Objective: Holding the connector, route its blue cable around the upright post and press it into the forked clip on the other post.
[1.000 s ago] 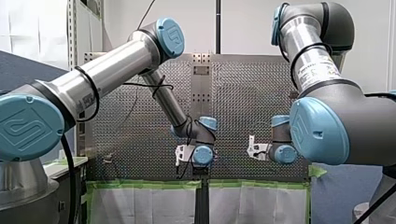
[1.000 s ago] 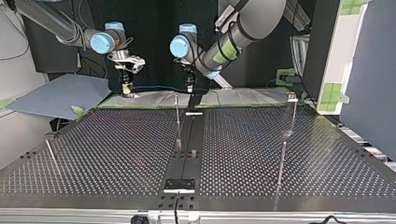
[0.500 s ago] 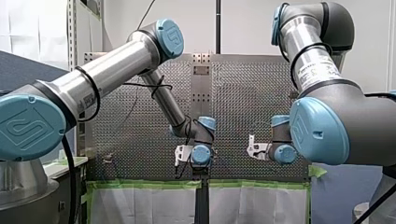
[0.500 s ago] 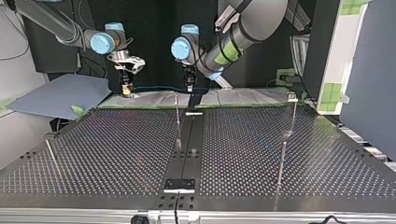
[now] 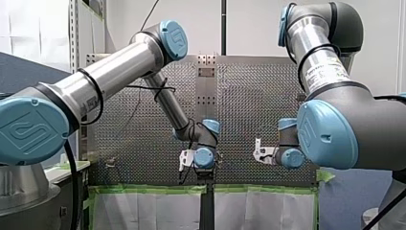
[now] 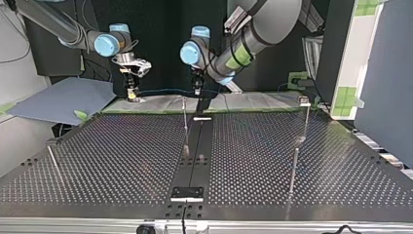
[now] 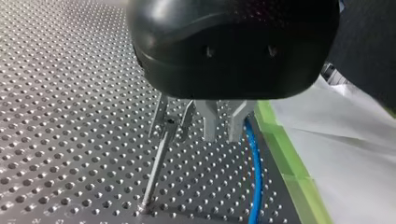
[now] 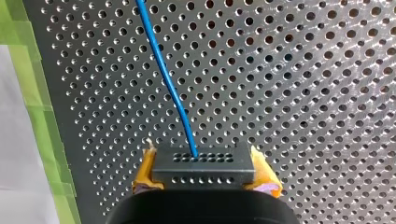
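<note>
We clamp our right gripper [image 8: 204, 179] with its yellow pads [image 8: 145, 170] on the connector [image 8: 204, 165], whose blue cable [image 8: 168, 88] runs off over the perforated table [image 8: 303, 93]. Our left gripper [image 7: 223, 127] holds its metal fingers [image 7: 210, 123] slightly apart and empty. The cable lies just beside them, the forked clip [image 7: 169, 122] on their other side, and green tape [image 7: 289, 163] edges the table.

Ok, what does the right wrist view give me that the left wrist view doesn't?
Only the right wrist view: the connector clamped between my right hand's yellow pads, the blue cable leaving it. Only the left wrist view: my left hand beside the forked clip on its post. Both: that blue cable, the perforated table, green tape at its edge.
</note>
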